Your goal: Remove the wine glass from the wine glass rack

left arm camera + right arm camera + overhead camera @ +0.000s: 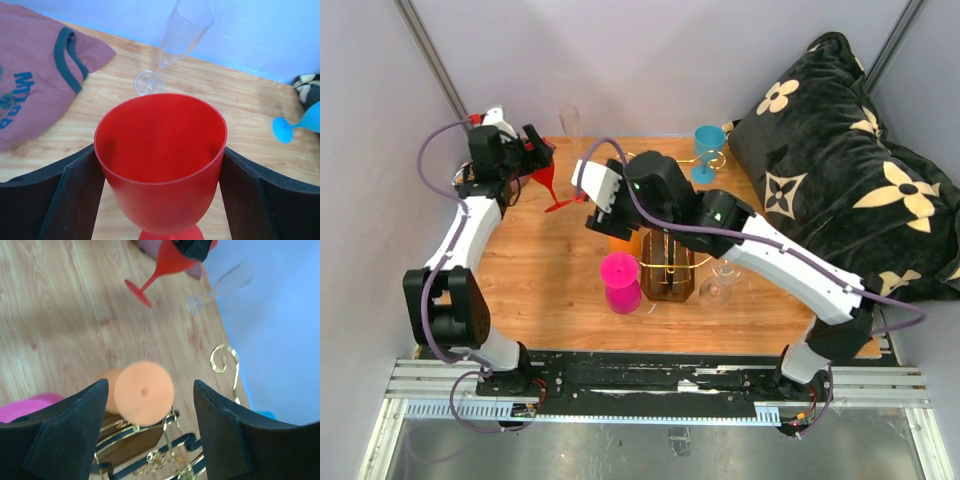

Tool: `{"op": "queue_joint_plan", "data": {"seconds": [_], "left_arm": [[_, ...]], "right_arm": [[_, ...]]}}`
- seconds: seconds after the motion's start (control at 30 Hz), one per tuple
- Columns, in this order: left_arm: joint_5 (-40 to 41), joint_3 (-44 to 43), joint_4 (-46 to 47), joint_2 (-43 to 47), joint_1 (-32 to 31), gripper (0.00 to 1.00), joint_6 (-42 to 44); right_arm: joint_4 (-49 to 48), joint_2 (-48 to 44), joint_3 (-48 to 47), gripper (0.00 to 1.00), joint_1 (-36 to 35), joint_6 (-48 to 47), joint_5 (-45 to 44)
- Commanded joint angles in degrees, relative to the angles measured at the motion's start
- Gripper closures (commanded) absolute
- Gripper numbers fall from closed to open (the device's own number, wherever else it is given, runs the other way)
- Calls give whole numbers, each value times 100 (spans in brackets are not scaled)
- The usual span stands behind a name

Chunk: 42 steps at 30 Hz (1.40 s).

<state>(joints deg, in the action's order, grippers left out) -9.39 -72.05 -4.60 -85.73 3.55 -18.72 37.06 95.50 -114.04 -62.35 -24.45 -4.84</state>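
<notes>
The wine glass rack point(668, 268), dark wood with gold wire arms, stands mid-table. An orange wine glass point(620, 241) hangs upside down on it; its round foot point(144, 392) faces my right wrist camera. My right gripper point(604, 221) is open, a finger point(75, 427) on either side of that foot with gaps on both sides. A pink glass point(621, 281) hangs on the rack's near left. My left gripper point(533, 156) is shut on a red wine glass point(160, 160), held tilted at the back left, away from the rack.
A clear flute point(175, 40) stands and a maroon shirt point(30, 75) lies at the back left. A blue glass point(707, 150) is behind the rack and a clear glass point(720, 285) to its right. A black flowered pillow point(850, 170) fills the right side.
</notes>
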Motion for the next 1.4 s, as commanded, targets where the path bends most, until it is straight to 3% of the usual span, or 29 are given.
{"op": "queue_joint_plan", "data": {"seconds": [0.0,0.13,0.33,0.63,0.8,0.97,1.37], "left_arm": [[751,366,1801,-303,-373,13,1024],[821,789,2948,-597,-439,13,1252],[896,1179,4113,-1082,-460,14,1476],[1108,1449,5821,-1940,-508,12,1824],[1344,1847,7274,-2383,-525,4,2287],[1442,2272,8314,-2743,-527,0,2257],[1530,2316,8285,-2714,-522,0,1991]], "right_arm": [[-717,-604,1628,32,-41,-264,-747],[-927,-880,1968,32,-21,-8,-863],[-316,-968,1400,30,418,2383,-771],[-2,-1287,1419,34,1941,4836,1080],[19,-1062,1468,38,2479,6071,2406],[-106,-832,1477,45,2542,6477,2977],[173,-502,1431,48,2411,6541,2957]]}}
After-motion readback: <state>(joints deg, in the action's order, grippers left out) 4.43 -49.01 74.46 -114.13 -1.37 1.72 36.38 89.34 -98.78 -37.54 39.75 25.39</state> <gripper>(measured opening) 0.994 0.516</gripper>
